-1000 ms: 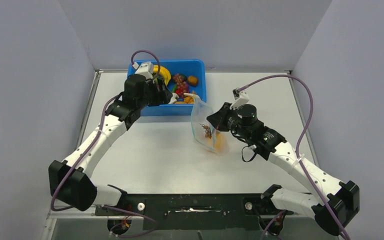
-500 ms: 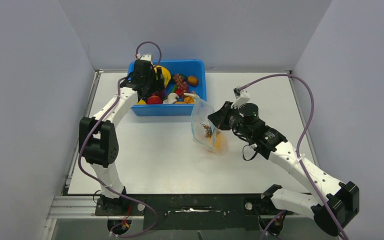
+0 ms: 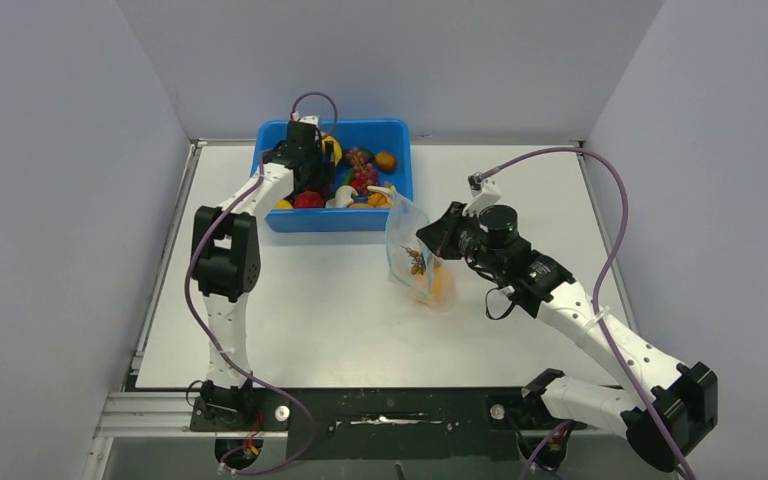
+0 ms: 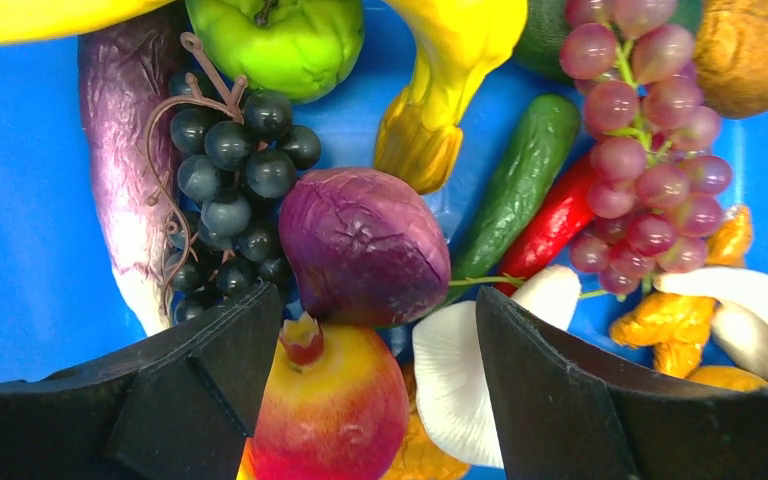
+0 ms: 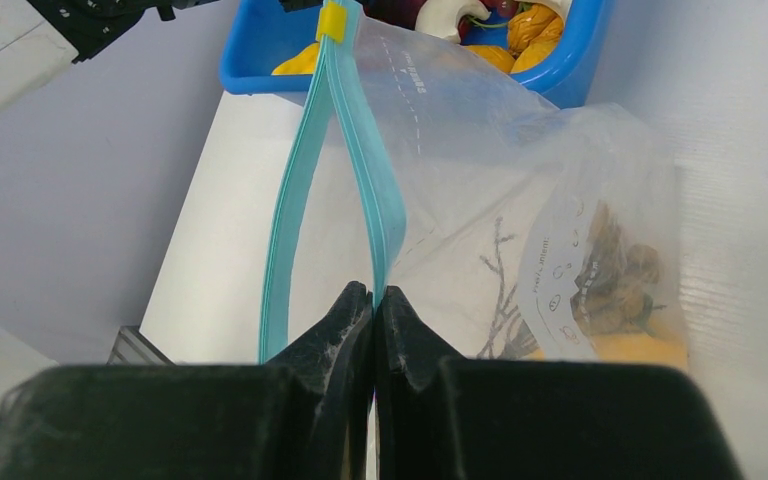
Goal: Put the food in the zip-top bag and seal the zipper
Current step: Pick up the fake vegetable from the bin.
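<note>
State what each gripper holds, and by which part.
Right gripper pinches the clear plastic zip-top bag by one teal-blue zipper strip. Left gripper, open over the blue tub, holds nothing.

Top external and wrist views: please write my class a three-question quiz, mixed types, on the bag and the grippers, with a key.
1. True or false: the right gripper is shut on the zip-top bag's zipper.
2. Between the open left gripper's fingers lies: A green apple; B red-yellow fruit; C cucumber.
3. Is the bag's mouth open or sealed?
Key: 1 true; 2 B; 3 open.
</note>
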Motion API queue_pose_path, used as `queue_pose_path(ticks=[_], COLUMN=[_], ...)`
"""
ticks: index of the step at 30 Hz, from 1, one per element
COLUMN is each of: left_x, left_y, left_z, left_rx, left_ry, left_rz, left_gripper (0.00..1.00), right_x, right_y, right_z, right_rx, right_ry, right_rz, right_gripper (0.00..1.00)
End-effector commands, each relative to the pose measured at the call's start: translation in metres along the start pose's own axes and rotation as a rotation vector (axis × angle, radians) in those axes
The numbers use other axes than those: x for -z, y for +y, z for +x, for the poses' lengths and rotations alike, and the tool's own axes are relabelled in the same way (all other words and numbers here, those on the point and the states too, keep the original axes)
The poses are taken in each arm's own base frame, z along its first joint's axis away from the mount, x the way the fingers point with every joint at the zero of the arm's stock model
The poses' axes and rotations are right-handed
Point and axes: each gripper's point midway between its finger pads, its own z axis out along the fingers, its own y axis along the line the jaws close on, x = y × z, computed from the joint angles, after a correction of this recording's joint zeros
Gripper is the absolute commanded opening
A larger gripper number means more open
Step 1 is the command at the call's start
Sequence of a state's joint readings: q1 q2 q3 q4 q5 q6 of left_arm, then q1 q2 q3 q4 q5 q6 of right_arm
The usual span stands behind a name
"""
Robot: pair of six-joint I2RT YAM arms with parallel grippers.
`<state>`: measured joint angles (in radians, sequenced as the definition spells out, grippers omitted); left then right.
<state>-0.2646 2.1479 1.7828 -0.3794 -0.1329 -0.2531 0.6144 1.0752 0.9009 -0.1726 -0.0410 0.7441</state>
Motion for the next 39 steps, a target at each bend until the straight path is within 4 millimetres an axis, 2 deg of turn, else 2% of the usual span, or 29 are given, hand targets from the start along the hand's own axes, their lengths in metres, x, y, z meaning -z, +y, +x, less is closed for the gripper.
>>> queue_pose_path(ticks=[1, 7, 14, 16, 25, 39], left_x=[-0.008, -0.027, -0.039, -0.04, -0.016, 0.026], left_y=[0.008, 0.01, 0.013, 0.013, 0.007, 0.003], left_z=[-0.027, -0.013, -0.009, -0.01, -0.029, -0.037], left_rx=[-0.012, -0.026, -0.036, -0.035, -0.001, 0.064], left_ry=[-0.06, -0.026, -0.024, -0.021, -0.064, -0.083], left_rz=[-0.023, -0.026, -0.039, -0.044, -0.027, 0.023], left_gripper=[0.71, 0.72, 0.72, 0.69, 0.48, 0.41], right_x=[0.001, -0.002, -0.004, -0.004, -0.002, 0.0], right_y=[0.015, 0.015, 0.016, 0.016, 0.016, 0.015], right_z=[-0.027, -0.027, -0.027, -0.027, -0.025, -0.02], right_rx=[0.004, 0.001, -0.003, -0.006, -0.015, -0.039], right_ry=[-0.079, -0.079, -0.076, -0.075, -0.076, -0.074], right_rz=[-0.043, -0.043, -0.049, -0.048, -0.05, -0.064], right_gripper=[0.0, 0.0, 0.0, 0.0, 0.0, 0.0])
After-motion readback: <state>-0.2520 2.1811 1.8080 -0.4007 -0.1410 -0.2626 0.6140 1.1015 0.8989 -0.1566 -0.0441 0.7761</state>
